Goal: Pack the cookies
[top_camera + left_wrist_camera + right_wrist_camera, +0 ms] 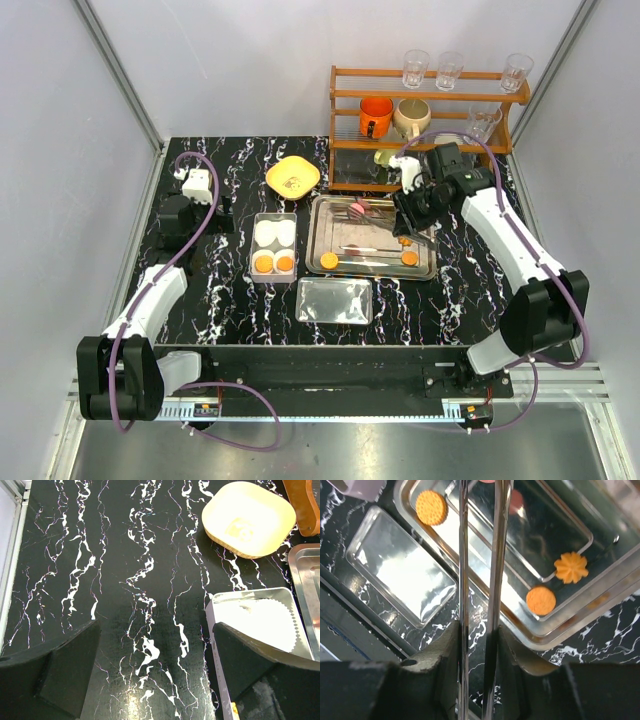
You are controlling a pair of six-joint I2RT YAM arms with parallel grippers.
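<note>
Three orange cookies lie in the steel tray point(425, 270): a round one point(329, 260) point(431, 507) at its front left, another round one point(409, 258) point(541, 600) and a flower-shaped one point(405, 240) point(571, 567) at its right. My right gripper point(415, 205) point(479, 630) is shut on metal tongs point(462, 555), whose tips reach a pink cookie point(358, 208) point(487, 481); the frames do not show whether the tips pinch it. A small tin point(252, 250) point(215, 600) holds two more orange cookies point(274, 263) in white paper cups point(260, 620). My left gripper point(190, 215) point(155, 670) is open over bare table beside the tin.
A silver metal lid point(334, 300) point(400, 565) lies in front of the tray. A yellow dish point(292, 176) point(247, 517) sits behind the tin. A wooden rack point(430, 100) with mugs and glasses stands at the back right, close behind my right arm.
</note>
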